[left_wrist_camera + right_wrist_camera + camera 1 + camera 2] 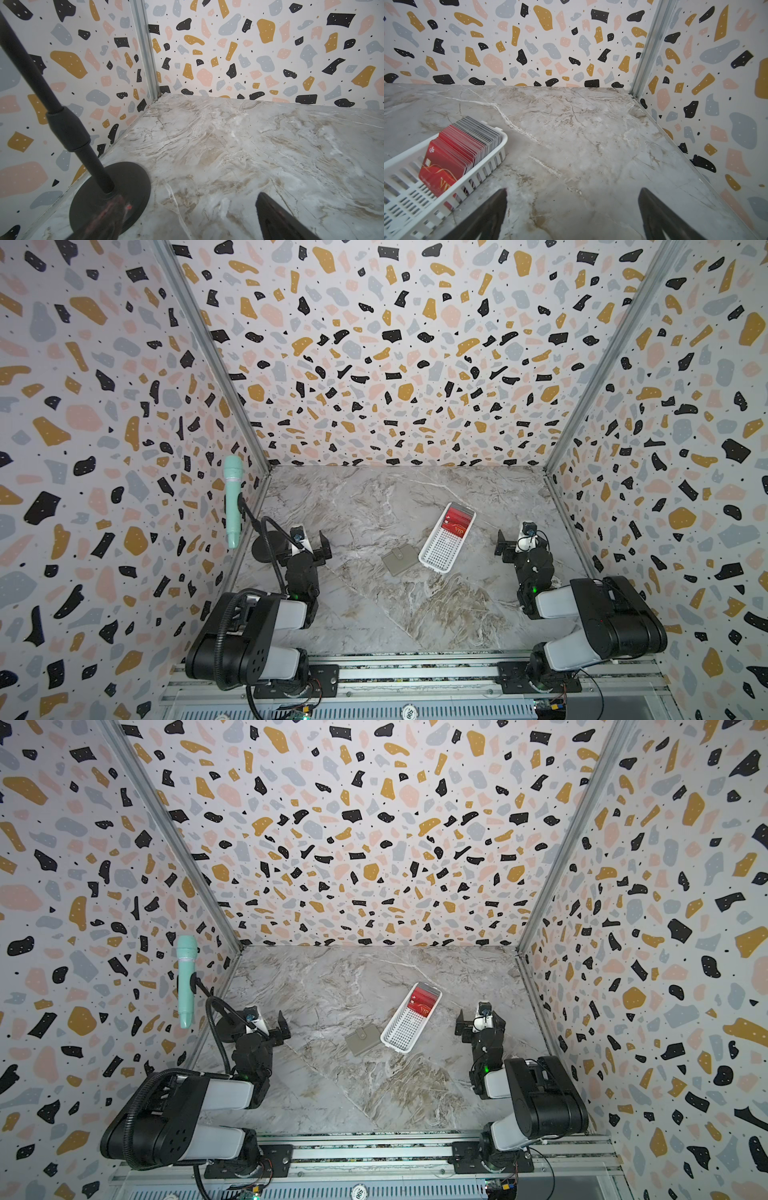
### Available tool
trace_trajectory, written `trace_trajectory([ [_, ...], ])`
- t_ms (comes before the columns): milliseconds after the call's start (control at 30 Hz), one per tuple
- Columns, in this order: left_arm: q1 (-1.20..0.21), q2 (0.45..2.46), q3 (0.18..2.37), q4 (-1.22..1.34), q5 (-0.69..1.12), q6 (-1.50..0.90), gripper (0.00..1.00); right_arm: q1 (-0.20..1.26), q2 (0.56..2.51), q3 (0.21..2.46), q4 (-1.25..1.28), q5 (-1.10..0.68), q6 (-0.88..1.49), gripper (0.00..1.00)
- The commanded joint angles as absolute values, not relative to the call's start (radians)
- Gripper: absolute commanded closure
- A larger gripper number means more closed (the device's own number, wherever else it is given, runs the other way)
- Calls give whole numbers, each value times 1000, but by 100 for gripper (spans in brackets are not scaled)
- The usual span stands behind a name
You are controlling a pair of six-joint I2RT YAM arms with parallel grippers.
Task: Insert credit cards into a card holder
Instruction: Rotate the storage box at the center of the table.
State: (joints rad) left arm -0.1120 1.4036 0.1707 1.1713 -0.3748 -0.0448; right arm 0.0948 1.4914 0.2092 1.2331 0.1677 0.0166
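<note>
Starting cold: both jaws spread wide, empty. I'd unsnap the closed card holder mid-frame first, then pinch one of the credit cards by its top edge.

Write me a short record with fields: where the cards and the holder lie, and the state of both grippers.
credit cards: thin red plastic rectangles, stacked on edge in the far end of the white perforated plastic basket
card holder: flat grey squarish wallet, closed, on the marble-patterned table beside the basket's near end
left gripper: open, empty, near the black round microphone stand base
right gripper: open, empty, on the basket's right side
progress: no card picked yet
</note>
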Motion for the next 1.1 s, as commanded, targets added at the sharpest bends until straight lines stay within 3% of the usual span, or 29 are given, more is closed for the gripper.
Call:
trace_trajectory([
  [0,-104,1392,164,1194,-370,-35,0,98,1486,204,1241,163,11,1],
  [600,-104,1332,166,1155,-395,-44,0,121,1445,197,1240,212,1,1],
  [800,-106,1082,276,754,-397,-168,0,176,1229,333,776,240,78,1],
  [900,-111,991,323,620,-301,-303,0,267,1130,371,621,311,109,1],
  [1067,-143,952,392,458,-135,-508,0,379,1026,426,391,198,261,3],
])
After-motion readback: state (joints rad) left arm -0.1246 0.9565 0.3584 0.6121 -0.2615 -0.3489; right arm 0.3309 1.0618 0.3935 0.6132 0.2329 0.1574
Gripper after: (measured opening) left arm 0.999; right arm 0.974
